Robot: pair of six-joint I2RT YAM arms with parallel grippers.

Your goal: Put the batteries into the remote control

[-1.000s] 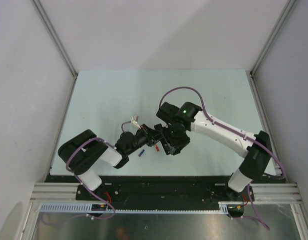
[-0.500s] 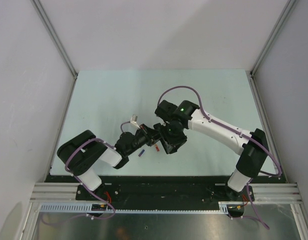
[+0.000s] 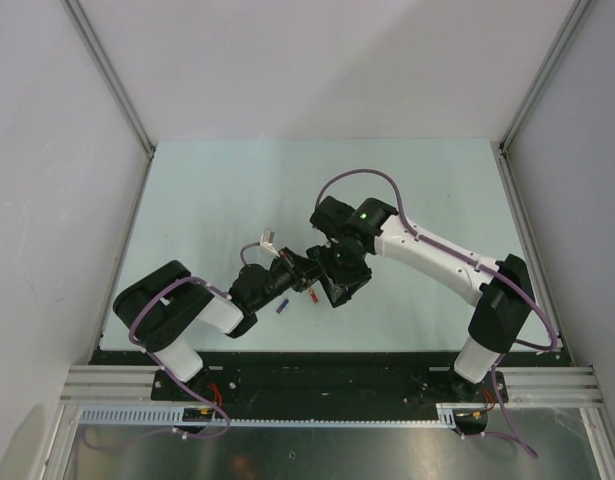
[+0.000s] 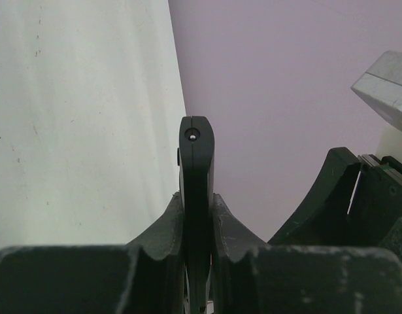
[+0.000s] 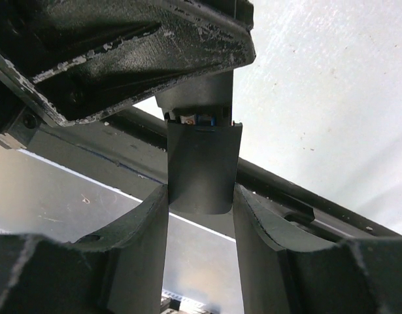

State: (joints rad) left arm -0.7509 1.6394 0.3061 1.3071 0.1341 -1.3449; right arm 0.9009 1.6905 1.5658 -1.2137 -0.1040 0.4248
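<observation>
two black grippers meet over the pale, matte desk point(image 3: 237, 190), low above the middle of its near edge, both clamped on one remote control point(image 4: 196, 163), a slim, smooth black plastic bar. the left gripper point(image 4: 197, 204) is squeezed narrow on the bar's broad faces, seen edge-on from its wrist. the right gripper point(image 5: 201, 191), set wider, presses its scuffed fingers point(image 5: 145, 235) against both flanks of the remote's rounded end, where blue and red specks show at a seam. two tiny, short cylinders lie on the desk just beside the grippers, toward the near edge, apart from each other: one purple-blue battery point(image 3: 282, 306) and one red-orange battery point(image 3: 314, 296).
</observation>
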